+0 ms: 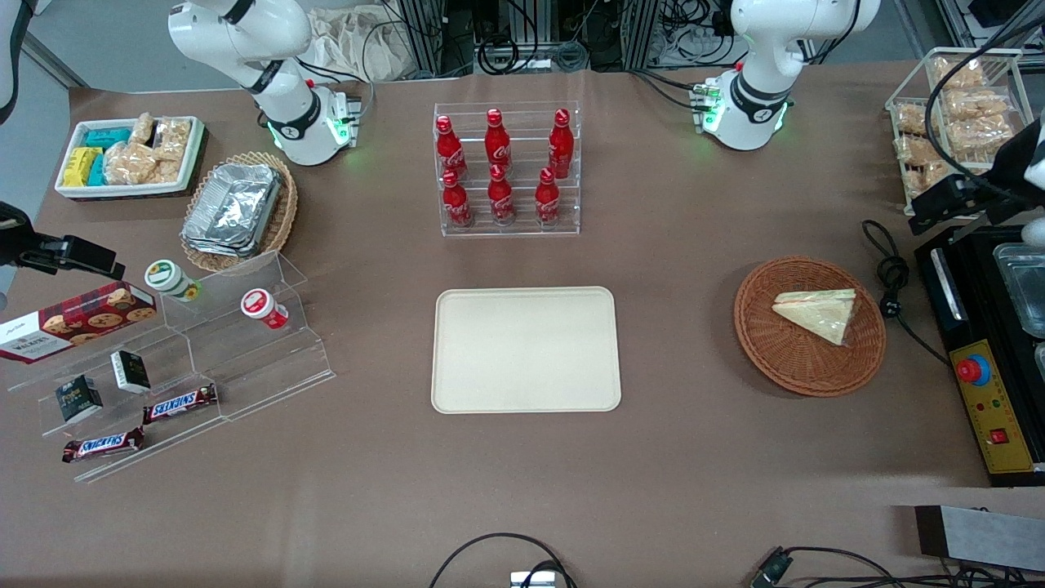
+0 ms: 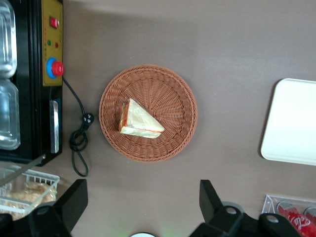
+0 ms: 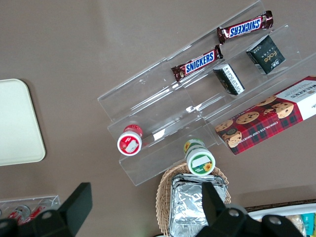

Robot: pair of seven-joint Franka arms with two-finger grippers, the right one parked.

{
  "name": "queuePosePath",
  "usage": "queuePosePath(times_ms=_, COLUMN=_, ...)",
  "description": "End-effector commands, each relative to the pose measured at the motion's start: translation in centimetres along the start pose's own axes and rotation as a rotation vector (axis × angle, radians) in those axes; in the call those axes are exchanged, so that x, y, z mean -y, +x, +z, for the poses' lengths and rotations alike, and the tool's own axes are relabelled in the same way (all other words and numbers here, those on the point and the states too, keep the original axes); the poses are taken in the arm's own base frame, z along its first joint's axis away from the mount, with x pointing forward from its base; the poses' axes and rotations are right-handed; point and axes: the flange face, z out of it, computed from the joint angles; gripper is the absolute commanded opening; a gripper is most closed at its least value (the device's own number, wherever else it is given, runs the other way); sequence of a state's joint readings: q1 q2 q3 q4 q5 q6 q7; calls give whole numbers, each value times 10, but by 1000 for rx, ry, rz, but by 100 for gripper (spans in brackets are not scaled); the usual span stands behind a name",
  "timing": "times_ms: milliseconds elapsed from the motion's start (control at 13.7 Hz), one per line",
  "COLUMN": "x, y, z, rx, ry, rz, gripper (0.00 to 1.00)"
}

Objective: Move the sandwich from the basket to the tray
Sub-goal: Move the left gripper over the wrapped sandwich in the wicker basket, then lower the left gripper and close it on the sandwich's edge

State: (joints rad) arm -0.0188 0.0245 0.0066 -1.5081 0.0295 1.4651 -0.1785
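The sandwich (image 1: 819, 314) (image 2: 138, 120), a wrapped white-bread wedge, lies in the round reddish-brown basket (image 1: 784, 359) (image 2: 173, 98) toward the working arm's end of the table. The cream tray (image 1: 526, 349) (image 2: 294, 121) rests flat and bare at the table's middle. My left gripper (image 1: 939, 208) (image 2: 143, 197) hangs high above the table, farther from the front camera than the basket and off toward the black appliance. It is open, its fingers wide apart with nothing between them, well clear of the basket and the sandwich.
Beside the basket stands a black appliance (image 1: 988, 392) with a red button, its coiled cable (image 1: 890, 278) on the table between them. A wire rack of bagged snacks (image 1: 955, 106) sits farther back. A rack of cola bottles (image 1: 506, 171) stands farther back than the tray.
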Motion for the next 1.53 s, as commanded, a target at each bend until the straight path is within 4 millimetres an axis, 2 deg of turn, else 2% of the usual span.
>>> queuePosePath(times_ms=0, x=-3, y=13, z=36, rx=18, ry=15, rz=-199, gripper=100)
queuePosePath(times_ms=146, x=4, y=15, z=68, rx=24, ry=-2, rz=-284, gripper=100)
queuePosePath(times_ms=219, x=15, y=11, z=87, rx=4, ry=-14, rz=-320, gripper=100)
queuePosePath(times_ms=365, x=45, y=-7, z=137, rx=-44, ry=-52, rz=-408, gripper=100)
queuePosePath(times_ms=511, x=57, y=-25, z=183, rx=-72, ry=-106, rz=-475, gripper=100)
queuePosePath(times_ms=658, x=61, y=-30, z=206, rx=-80, ry=-121, rz=-578, gripper=100)
queuePosePath(times_ms=950, x=87, y=-45, z=263, rx=-126, ry=-199, rz=-731, gripper=100)
queuePosePath(times_ms=1096, x=88, y=-51, z=286, rx=-158, ry=-206, rz=-745, gripper=100)
queuePosePath(times_ms=1461, x=89, y=-50, z=330, rx=-194, ry=-202, rz=-774, gripper=100)
